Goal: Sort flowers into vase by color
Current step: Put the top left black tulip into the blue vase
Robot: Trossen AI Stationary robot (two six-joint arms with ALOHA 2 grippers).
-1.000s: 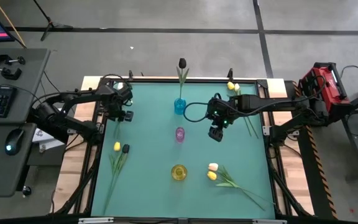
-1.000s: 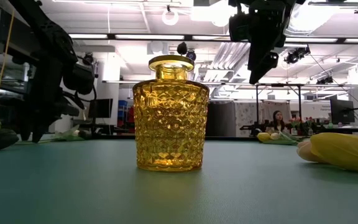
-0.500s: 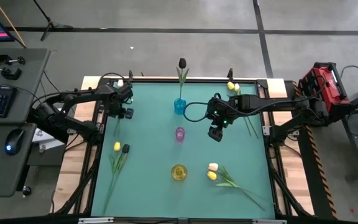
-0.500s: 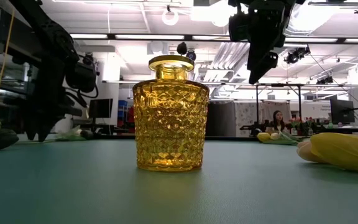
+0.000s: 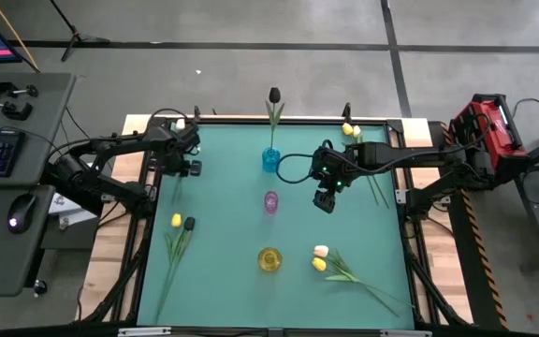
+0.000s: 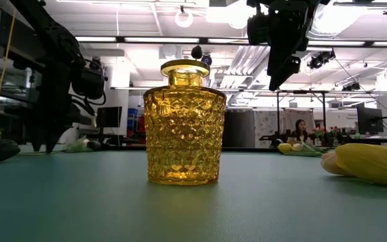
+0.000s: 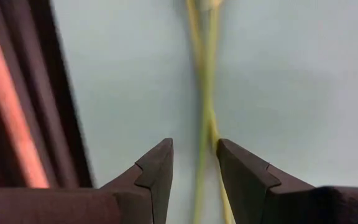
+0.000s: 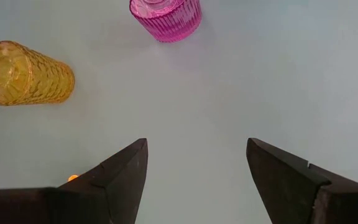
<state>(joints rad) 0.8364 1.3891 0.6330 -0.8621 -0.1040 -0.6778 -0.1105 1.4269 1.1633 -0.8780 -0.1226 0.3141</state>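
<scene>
Two stems (image 7: 205,118) lie between the left gripper's (image 7: 194,163) parted fingers, apparently lined up for grasping; right gripper (image 8: 196,165) waits open mid-frame.

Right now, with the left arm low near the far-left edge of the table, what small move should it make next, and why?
Probably close the jaws of the left gripper on the thin green stems. The left wrist view shows them running between the open jaws, just above the green table mat. The right gripper hangs open above the mat, holding nothing, so the left grasp looks like the step in hand.
</scene>
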